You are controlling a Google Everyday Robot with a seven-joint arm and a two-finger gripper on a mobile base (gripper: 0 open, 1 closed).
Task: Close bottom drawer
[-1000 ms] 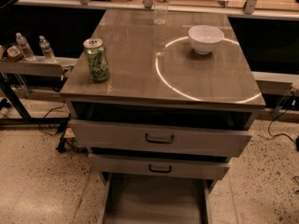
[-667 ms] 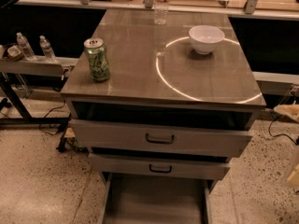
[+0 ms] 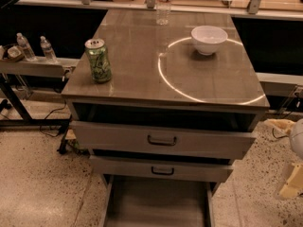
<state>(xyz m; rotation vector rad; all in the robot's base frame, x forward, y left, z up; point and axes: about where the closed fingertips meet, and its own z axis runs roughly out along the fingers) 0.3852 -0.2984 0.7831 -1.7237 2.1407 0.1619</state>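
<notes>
The bottom drawer is pulled far out of the grey cabinet. Its long flat tray runs down to the bottom edge of the camera view, and its front panel and handle are out of view below. Above it, the middle drawer and the top drawer each stick out a little and show dark bar handles. My gripper comes in at the right edge, pale and yellowish, to the right of the cabinet and level with the middle drawer. It is apart from all the drawers.
On the cabinet top stand a green can at front left, a white bowl at back right and a clear bottle at the back. A side shelf with small bottles is on the left. Cables lie on the speckled floor.
My arm and gripper have come further into view at the right edge, beside the cabinet. The drawers, can and bowl have not moved.
</notes>
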